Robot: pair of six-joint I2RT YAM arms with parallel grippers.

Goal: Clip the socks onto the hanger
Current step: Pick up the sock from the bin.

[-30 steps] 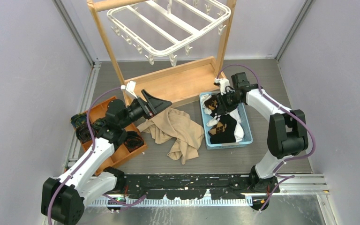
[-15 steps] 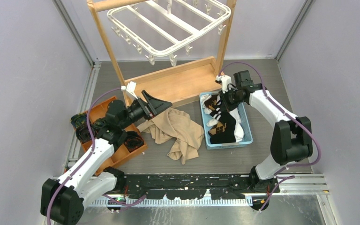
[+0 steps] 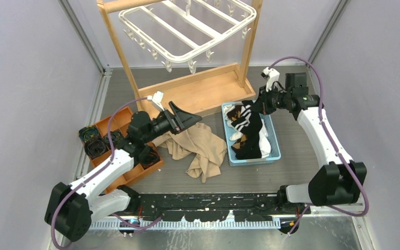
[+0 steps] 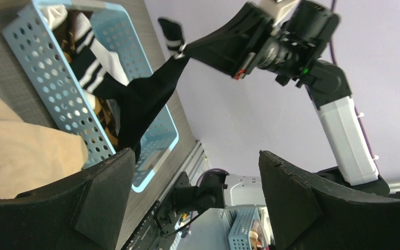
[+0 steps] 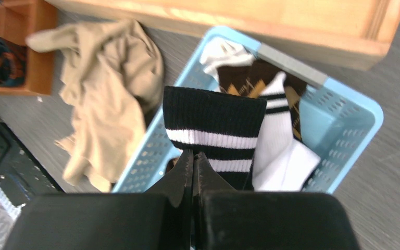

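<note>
On the right wrist view, the right gripper (image 5: 192, 156) pinches a black striped sock (image 5: 213, 122) tight; overhead, its arm reaches over the basket (image 3: 277, 148), while the left gripper (image 3: 189, 117) gapes wide and empty.

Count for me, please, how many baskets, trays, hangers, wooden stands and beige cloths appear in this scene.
Blue basket: 1
Orange tray: 1
White hanger: 1
Wooden stand: 1
Beige cloth: 1
Total: 5

Overhead view, close wrist views, socks (image 3: 248, 136) shared
</note>
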